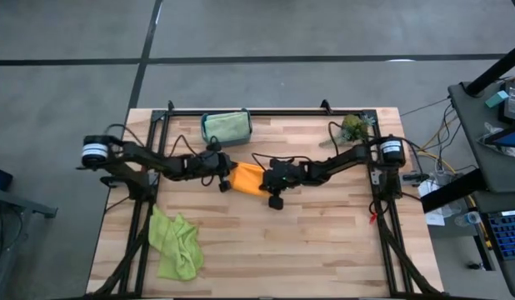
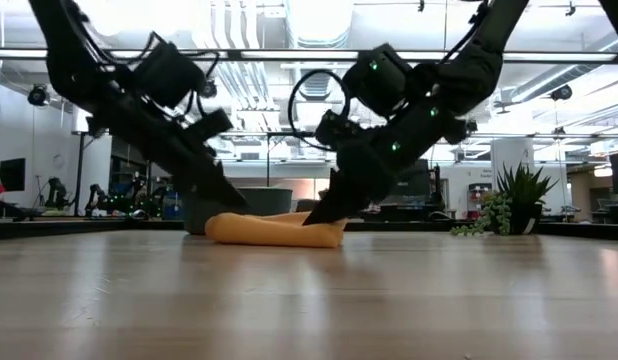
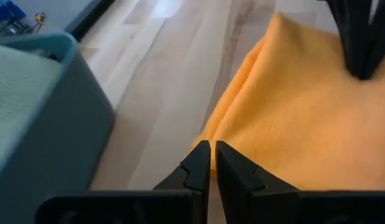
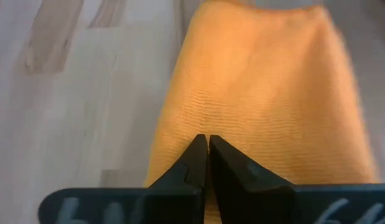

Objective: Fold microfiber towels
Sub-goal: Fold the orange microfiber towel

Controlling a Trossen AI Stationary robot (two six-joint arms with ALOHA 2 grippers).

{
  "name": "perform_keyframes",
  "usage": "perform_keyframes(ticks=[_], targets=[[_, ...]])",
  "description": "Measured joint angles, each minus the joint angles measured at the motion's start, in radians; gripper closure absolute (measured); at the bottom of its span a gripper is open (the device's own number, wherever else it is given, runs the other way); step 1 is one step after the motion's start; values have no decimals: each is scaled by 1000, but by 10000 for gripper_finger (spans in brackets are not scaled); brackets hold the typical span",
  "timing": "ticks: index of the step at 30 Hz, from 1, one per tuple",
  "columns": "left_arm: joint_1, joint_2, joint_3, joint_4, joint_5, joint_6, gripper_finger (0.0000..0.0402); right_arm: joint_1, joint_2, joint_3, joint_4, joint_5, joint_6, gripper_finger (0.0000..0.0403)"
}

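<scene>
Both dark six-joint arms reach inward from opposite sides toward the folded orange microfiber towel (image 1: 247, 178) and slope down to it. Left two-finger gripper (image 3: 212, 151) at the towel's left edge, fingers pressed together. Right two-finger gripper (image 4: 207, 144) at its right edge, fingers likewise closed, tips on the cloth.

This is a robotics lab or workshop in an open industrial hall. A wooden table (image 1: 266, 242) in a black metal frame stands on grey concrete floor (image 1: 66, 92); exposed ceiling pipes (image 2: 239, 25), workbenches and cabled equipment (image 1: 499, 167) surround it.
</scene>
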Motion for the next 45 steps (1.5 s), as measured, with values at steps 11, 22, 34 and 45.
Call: perform_keyframes(ticks=[11,22,34,45], targets=[[-16,-197,-13,-174,313,1,392,11,-98,0,-40,23,-7,390],[-58,-9,-9,-57,327,-10,392,53,-52,2,-29,16,31,390],[-58,108,-6,-19,334,-72,392,40,-22,5,-170,-11,33,390],[-57,-103,-10,-221,322,-51,392,32,-124,-1,-331,7,-17,390]])
